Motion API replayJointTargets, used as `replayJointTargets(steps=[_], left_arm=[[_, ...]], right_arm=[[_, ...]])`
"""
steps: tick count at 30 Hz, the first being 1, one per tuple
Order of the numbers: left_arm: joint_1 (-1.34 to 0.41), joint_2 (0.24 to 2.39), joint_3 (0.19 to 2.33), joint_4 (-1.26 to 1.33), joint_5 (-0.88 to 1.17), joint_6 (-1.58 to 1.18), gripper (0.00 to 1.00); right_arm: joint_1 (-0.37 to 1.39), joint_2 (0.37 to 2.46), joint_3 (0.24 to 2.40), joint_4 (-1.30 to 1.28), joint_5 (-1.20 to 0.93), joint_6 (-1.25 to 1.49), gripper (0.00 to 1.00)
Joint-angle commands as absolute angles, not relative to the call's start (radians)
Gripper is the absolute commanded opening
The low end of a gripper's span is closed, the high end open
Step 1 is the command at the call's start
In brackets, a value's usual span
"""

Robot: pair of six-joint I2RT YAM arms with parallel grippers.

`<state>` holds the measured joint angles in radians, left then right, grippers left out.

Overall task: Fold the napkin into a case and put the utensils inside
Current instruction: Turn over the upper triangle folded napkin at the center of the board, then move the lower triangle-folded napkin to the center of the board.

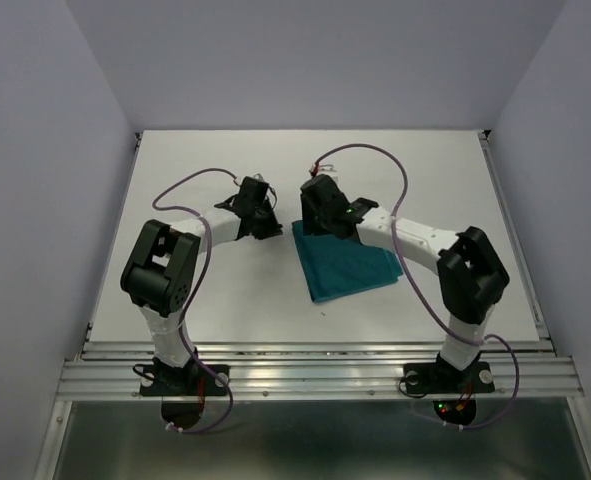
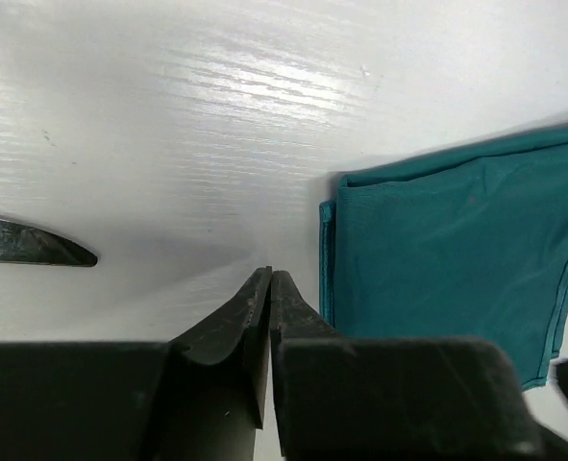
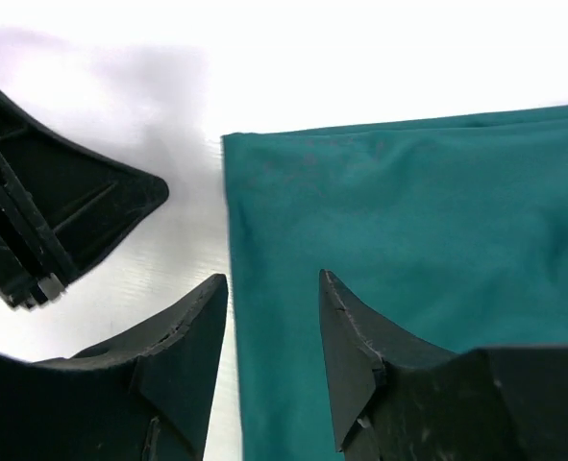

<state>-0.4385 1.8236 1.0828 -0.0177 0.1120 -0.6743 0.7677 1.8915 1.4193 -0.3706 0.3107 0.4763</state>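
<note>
The teal napkin (image 1: 343,262) lies folded flat on the white table, just right of centre. It also shows in the left wrist view (image 2: 447,250) and the right wrist view (image 3: 408,221). My left gripper (image 1: 262,222) is shut and empty, its tips (image 2: 270,279) just left of the cloth's left edge. My right gripper (image 1: 323,215) is open, its jaws (image 3: 272,283) straddling the napkin's left edge near the far corner. A silver utensil tip (image 2: 29,245) lies on the table left of the left gripper. Other utensils are hidden.
The white table (image 1: 175,190) is enclosed by grey walls at the back and both sides. A metal rail (image 1: 315,375) runs along the near edge. The left gripper's body (image 3: 43,221) sits close beside the right gripper.
</note>
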Motion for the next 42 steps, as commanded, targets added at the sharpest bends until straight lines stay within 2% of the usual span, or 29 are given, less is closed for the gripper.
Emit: replayJointTargets(steps=[1, 2, 3, 6, 11, 17, 20, 22, 23, 27, 32, 42], left_arm=[[-0.437, 1.747, 1.091, -0.029, 0.104, -0.683, 0.21], [-0.439, 1.744, 1.088, -0.019, 0.116, -0.687, 0.3], [-0.442, 1.738, 1.082, -0.009, 0.139, -0.693, 0.48], [-0.471, 1.758, 1.086, 0.026, 0.156, -0.706, 0.68], [-0.508, 1.835, 1.141, 0.017, 0.153, -0.716, 0.69], [-0.509, 1.933, 1.183, 0.002, 0.133, -0.727, 0.52], [-0.511, 1.959, 1.2, 0.002, 0.133, -0.732, 0.44], [-0.509, 1.98, 1.215, 0.002, 0.135, -0.732, 0.34], [-0.509, 1.989, 1.218, 0.002, 0.137, -0.732, 0.24], [-0.509, 1.993, 1.224, 0.002, 0.132, -0.721, 0.0], [-0.506, 1.985, 1.218, -0.023, 0.121, -0.703, 0.0], [-0.517, 1.873, 1.12, -0.025, 0.129, -0.666, 0.0]], right_arm=[[0.697, 1.735, 1.316, -0.319, 0.368, 0.492, 0.49], [0.646, 1.694, 1.29, -0.319, 0.362, 0.497, 0.49], [0.615, 1.675, 1.24, -0.318, 0.353, 0.502, 0.49], [0.47, 1.635, 1.162, -0.319, 0.284, 0.512, 0.48], [0.319, 1.657, 1.124, -0.322, 0.206, 0.505, 0.48], [0.282, 1.752, 1.132, -0.33, 0.305, 0.486, 0.45], [0.273, 1.801, 1.131, -0.328, 0.318, 0.489, 0.39], [0.273, 1.822, 1.126, -0.328, 0.313, 0.498, 0.3], [0.273, 1.836, 1.114, -0.327, 0.307, 0.506, 0.24], [0.273, 1.818, 1.062, -0.301, 0.295, 0.523, 0.16], [0.273, 1.747, 0.97, -0.285, 0.246, 0.546, 0.12], [0.316, 1.471, 0.741, -0.327, 0.204, 0.63, 0.12]])
